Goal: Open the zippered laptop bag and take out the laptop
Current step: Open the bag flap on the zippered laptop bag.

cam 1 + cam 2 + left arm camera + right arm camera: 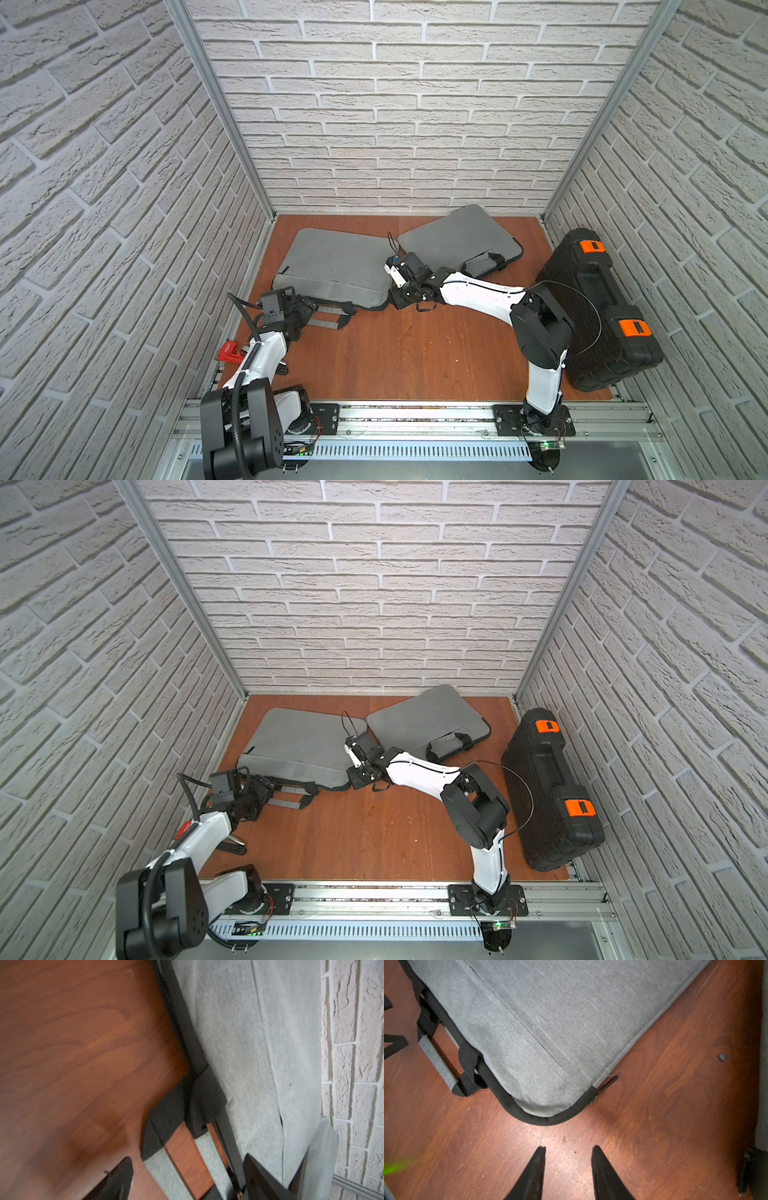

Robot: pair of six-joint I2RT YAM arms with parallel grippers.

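The grey laptop bag (336, 266) (299, 746) lies flat at the left back of the wooden table, zipped shut; the laptop is hidden. My left gripper (309, 309) (187, 1163) is open at the bag's front edge, and its fingers straddle the grey-and-black handle (162, 1169) beside the black zipper (176, 1028). My right gripper (397, 297) (569, 1150) is open over bare wood, a little short of the bag's rounded front right corner. The zipper pull (604, 1088) lies at that corner, apart from the fingertips.
A second grey bag (453, 241) lies at the back right, close to the first. A black case with orange latches (598, 311) stands along the right edge. A red clamp (227, 352) sits at the left edge. Brick walls enclose three sides.
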